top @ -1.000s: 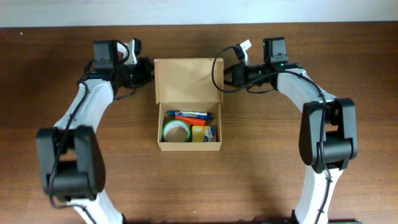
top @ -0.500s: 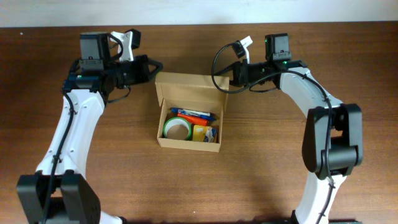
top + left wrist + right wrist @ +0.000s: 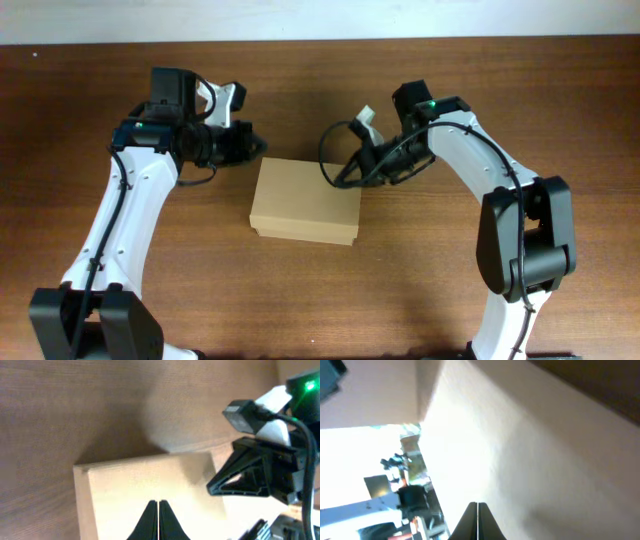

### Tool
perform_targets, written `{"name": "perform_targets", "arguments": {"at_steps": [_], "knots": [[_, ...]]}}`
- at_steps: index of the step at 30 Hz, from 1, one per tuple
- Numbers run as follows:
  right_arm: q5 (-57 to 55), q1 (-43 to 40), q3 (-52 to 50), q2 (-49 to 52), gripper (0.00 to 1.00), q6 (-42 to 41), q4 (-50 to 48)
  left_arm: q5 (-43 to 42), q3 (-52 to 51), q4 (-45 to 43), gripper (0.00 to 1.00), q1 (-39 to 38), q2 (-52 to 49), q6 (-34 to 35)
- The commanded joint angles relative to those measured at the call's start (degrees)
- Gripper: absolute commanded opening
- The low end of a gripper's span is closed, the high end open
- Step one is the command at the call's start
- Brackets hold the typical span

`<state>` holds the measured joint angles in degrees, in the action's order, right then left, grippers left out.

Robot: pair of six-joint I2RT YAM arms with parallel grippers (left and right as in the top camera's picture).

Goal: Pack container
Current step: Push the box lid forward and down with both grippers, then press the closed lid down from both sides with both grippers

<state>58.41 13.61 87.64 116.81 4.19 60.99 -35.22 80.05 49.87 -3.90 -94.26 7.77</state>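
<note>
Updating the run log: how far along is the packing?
Done: the container is closed, nothing inside visible. In hand: the left gripper and right gripper, both shut, sit at its far top corners, the left not pressing the lid; the right's contact unclear. Left: likely just backing both grippers off.

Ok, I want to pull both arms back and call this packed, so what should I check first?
1. The lid of the container down flat: ok.
2. Nothing poking out at the edges: ok in the overhead view.
3. Contents inside: cannot tell, the lid hides them.
4. The left gripper empty: ok, fingers shut on nothing.
5. The right gripper empty: ok, shut, close to the lid.
6. Lid tucked so it won't spring up: cannot tell.
</note>
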Motion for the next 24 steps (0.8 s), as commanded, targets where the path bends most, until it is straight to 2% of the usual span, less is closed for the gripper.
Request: {"name": "perform_targets", "arguments": {"at_steps": [1, 5, 11, 19, 24], "knots": [[-6.5, 0.0, 0.5, -3.9, 0.04, 5.7, 3.0, 4.0, 0.7, 3.0, 0.02, -0.2, 1.4, -2.4], [-11.2, 0.0, 0.5, -7.9, 0.04, 6.6, 6.9, 4.7, 0.7, 5.8, 0.02, -0.9, 2.3, -3.6], [-20.4, 0.3, 0.5, -19.5, 0.04, 6.5, 10.6, 7.1, 0.7, 8.7, 0.02, -2.9, 7.7, -4.6], [-20.8, 0.3, -0.8, -30.2, 0.04, 6.5, 14.0, 9.8, -0.7, 11.3, 0.02, -7.7, 14.8, -5.1], [-20.7, 0.3, -8.1, -32.5, 0.04, 6.3, 11.1, 9.8, -5.6, 9.8, 0.02, -8.1, 16.6, -5.0]]}}
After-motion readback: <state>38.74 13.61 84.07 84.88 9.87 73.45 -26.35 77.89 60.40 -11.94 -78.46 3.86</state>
